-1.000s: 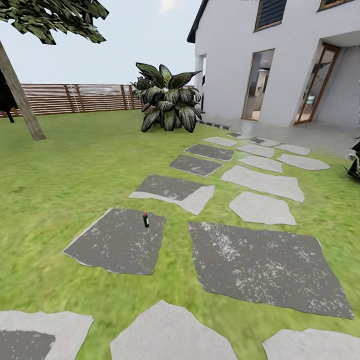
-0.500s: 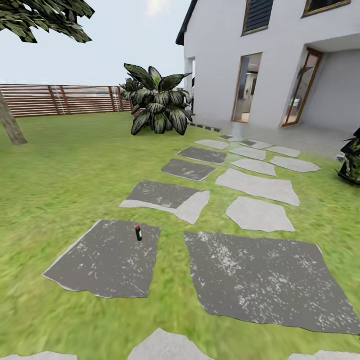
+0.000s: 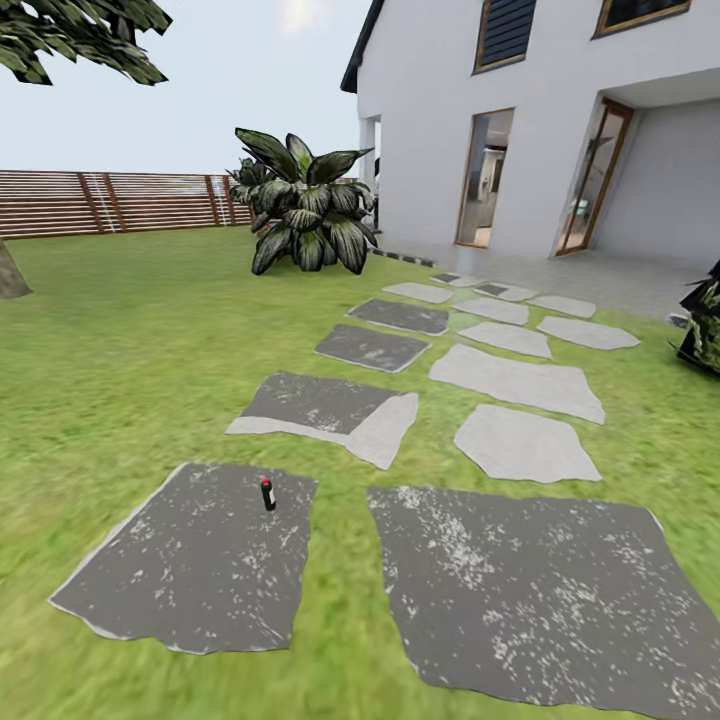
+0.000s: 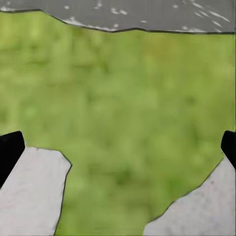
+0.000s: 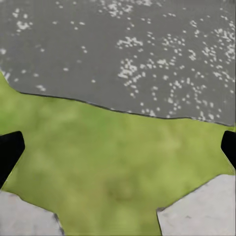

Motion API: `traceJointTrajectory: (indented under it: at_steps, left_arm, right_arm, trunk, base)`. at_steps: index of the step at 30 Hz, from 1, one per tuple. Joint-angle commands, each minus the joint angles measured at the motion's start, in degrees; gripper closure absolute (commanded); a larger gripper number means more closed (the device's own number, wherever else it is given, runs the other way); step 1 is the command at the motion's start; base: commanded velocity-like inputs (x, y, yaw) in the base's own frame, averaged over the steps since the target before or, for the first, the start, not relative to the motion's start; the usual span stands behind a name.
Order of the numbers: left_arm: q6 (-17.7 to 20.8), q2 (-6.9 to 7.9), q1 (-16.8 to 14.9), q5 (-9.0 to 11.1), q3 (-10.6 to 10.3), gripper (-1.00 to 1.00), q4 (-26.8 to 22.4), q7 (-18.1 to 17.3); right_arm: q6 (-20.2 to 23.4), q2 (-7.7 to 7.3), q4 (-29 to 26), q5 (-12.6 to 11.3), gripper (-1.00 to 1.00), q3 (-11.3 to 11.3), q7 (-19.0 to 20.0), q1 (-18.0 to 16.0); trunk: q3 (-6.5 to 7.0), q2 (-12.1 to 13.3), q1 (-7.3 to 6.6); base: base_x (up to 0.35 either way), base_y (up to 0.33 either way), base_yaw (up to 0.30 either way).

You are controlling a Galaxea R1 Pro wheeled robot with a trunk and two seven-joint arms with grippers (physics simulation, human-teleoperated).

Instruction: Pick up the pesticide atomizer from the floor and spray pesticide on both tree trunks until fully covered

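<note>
Approach step — pesticide atomizer [image 3: 267, 493] upright on dark paving stone [image 3: 190, 570], unheld; both jaws spread — next: close in, reach down.

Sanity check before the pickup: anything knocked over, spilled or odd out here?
Nothing stands out. The small bottle stands upright on a dark paving stone, apart from both arms. Grass around the stones looks undisturbed.

A home garden is showing here: a green lawn [image 3: 130, 340] is spreading around grey stepping stones [image 3: 520, 380], a brown slatted wooden fence [image 3: 120, 200] is closing off the back, and a white two-storey house [image 3: 520, 120] is standing alongside.
</note>
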Motion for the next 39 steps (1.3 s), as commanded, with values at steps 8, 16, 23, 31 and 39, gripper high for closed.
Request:
traceJointTrajectory:
  at_steps: [8, 16, 23, 31, 39]
  left_arm:
    - [-0.01, 0.00, 0.00, 0.00, 0.00, -1.00, 0.00, 0.00]
    - [-0.02, 0.00, 0.00, 0.00, 0.00, -1.00, 0.00, 0.00]
    - [-0.03, 0.00, 0.00, -0.04, 0.00, -1.00, 0.00, 0.00]
    - [-0.07, 0.00, 0.00, -0.09, 0.00, -1.00, 0.00, 0.00]
    - [-0.07, 0.00, 0.00, -0.09, 0.00, -1.00, 0.00, 0.00]
  right_arm:
    - [0.00, 0.00, 0.00, -0.05, -1.00, 0.00, -0.02, -0.01]
    - [0.00, 0.00, 0.00, -0.01, -1.00, 0.00, -0.02, -0.02]
    - [0.00, 0.00, 0.00, -0.01, -1.00, 0.00, -0.03, -0.01]
    - [0.00, 0.00, 0.00, -0.02, -1.00, 0.00, -0.02, -0.03]
    - [0.00, 0.00, 0.00, -0.05, -1.00, 0.00, -0.03, 0.01]
  trunk:
    - [0.00, 0.00, 0.00]
    - [0.00, 0.00, 0.00]
    - [0.00, 0.00, 0.00]
    - [0.00, 0.00, 0.00]
    - [0.00, 0.00, 0.00]
  base:
    - [0.336, 0.072, 0.000]
    - [0.336, 0.047, 0.000]
    - [0.337, 0.003, 0.000]
    - [0.338, 0.000, 0.000]
    - [0.338, 0.000, 0.000]
